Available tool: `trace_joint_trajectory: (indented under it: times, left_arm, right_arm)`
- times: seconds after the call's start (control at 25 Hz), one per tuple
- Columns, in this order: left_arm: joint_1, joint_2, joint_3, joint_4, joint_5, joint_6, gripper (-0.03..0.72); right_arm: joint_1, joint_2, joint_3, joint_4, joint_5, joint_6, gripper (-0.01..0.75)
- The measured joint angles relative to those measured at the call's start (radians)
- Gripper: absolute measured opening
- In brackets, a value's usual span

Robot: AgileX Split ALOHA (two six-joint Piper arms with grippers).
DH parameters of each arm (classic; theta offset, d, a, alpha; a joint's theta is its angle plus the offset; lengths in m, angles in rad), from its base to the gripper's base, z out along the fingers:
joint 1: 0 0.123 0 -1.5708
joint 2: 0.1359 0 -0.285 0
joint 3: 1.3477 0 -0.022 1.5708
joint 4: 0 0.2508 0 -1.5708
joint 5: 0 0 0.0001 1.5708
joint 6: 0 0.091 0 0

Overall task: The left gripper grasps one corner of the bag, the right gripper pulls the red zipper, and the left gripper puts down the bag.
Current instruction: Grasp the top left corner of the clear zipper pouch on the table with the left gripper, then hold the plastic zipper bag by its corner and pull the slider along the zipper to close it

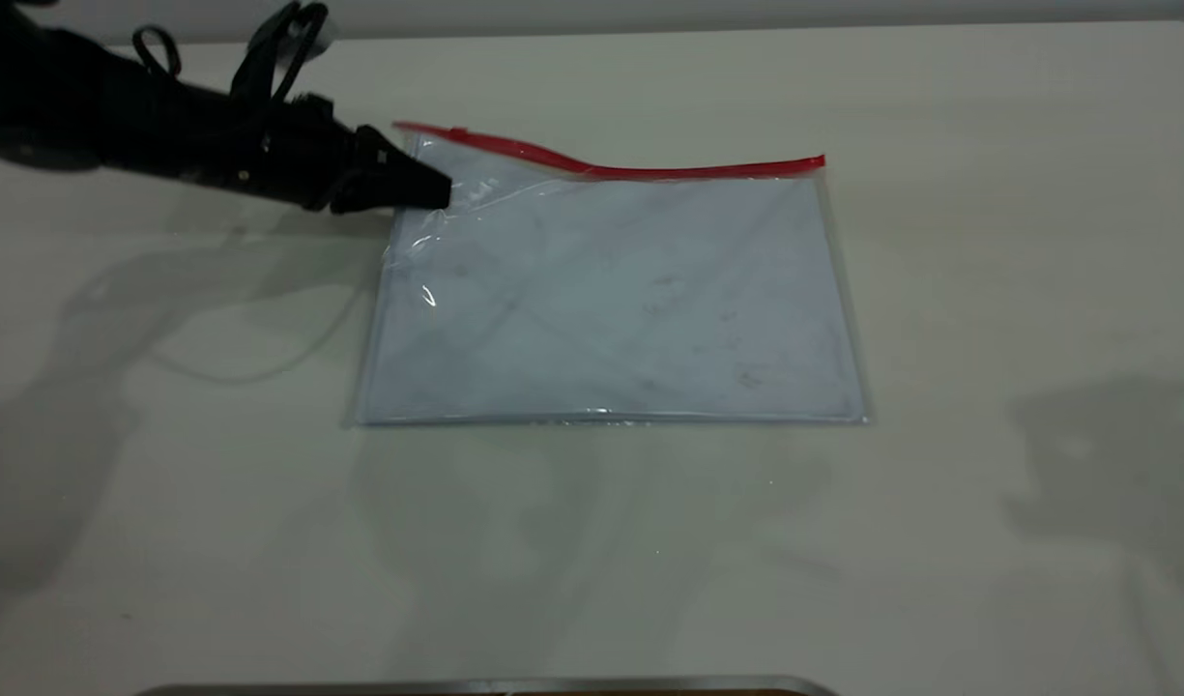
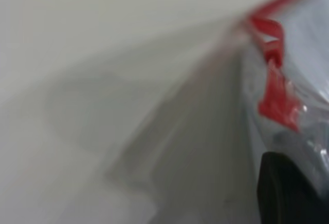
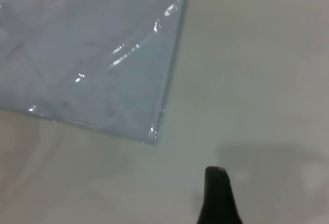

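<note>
The bag (image 1: pixel 611 309) lies flat on the white table, pale bluish inside, with the red zipper (image 1: pixel 649 172) along its far edge. My left gripper (image 1: pixel 435 193) is shut on the bag's far left corner, which is crinkled and lifted a little, so the red strip bows upward there. In the left wrist view the red zipper (image 2: pixel 275 95) runs just beyond my black finger (image 2: pixel 288 193), which presses on the clear plastic. My right gripper (image 3: pixel 217 175) is outside the exterior view. It hovers over bare table, a short way off the bag's near right corner (image 3: pixel 154 131).
The white table (image 1: pixel 988 290) spreads all round the bag. A grey metal edge (image 1: pixel 485 686) runs along the front of the exterior view. The arms cast shadows on the table at the left and right.
</note>
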Motion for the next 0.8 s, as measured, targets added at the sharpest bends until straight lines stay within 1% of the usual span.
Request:
trace_joint_trajectory:
  times: [0.12,0.24,0.36,0.52,0.64,0.8]
  left_arm:
    - [-0.004,-0.005,-0.105,0.214,0.142,0.014,0.053]
    - [-0.015,-0.005,-0.211,0.417,0.241,0.001,0.053]
    - [-0.033,-0.005,-0.307,0.563,0.319,-0.002,0.053]
    - [-0.059,-0.005,-0.426,0.667,0.356,0.0,0.053]
    - [-0.075,-0.005,-0.497,0.695,0.363,0.027,0.053]
    - [-0.1,-0.005,-0.545,0.702,0.367,0.126,0.053]
  right_arm:
    - [0.0,0.037,0.0,0.041,-0.032,-0.074,0.578]
    - [0.0,0.113,-0.01,0.102,-0.073,-0.174,0.578]
    - [0.0,0.222,-0.055,0.17,-0.094,-0.303,0.578]
    - [0.012,0.377,-0.142,0.286,-0.116,-0.508,0.578]
    - [0.041,0.496,-0.222,0.371,-0.11,-0.646,0.578]
    - [0.096,0.645,-0.345,0.469,-0.087,-0.794,0.578]
